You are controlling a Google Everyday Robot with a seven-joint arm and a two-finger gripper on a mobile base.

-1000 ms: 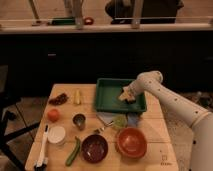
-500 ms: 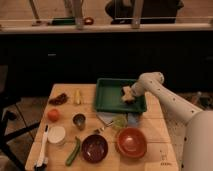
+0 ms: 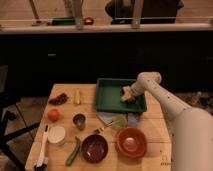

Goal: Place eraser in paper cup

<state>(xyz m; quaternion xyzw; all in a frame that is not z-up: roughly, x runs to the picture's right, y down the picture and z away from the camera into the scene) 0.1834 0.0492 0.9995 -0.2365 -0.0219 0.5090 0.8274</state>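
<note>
— Gripper (image 3: 128,95) is seen down inside the green tray (image 3: 107,102), at its right end, close to the right rim. Whether its fingers are apart or together cannot be told.

— And the eraser?

— A small tan shape is made out right at the gripper, low in the tray; the eraser cannot be separated from the gripper's own parts with any certainty.

— Room around the tray?

— The tray's left half is seen bare. Off its left edge, bare wood is left before the yellow item (image 3: 77,96) and the dark clump (image 3: 59,99). Its front edge is crowded: a green leafy thing (image 3: 120,121) lies just below it, then the orange bowl (image 3: 131,142) and the dark red bowl (image 3: 94,148).

— The cup?

— A white paper cup (image 3: 56,134) is placed well apart, near the table's (image 3: 155,125) left front edge, beside a metal cup (image 3: 79,120), an orange fruit (image 3: 53,115) and a white brush (image 3: 42,150).
</note>
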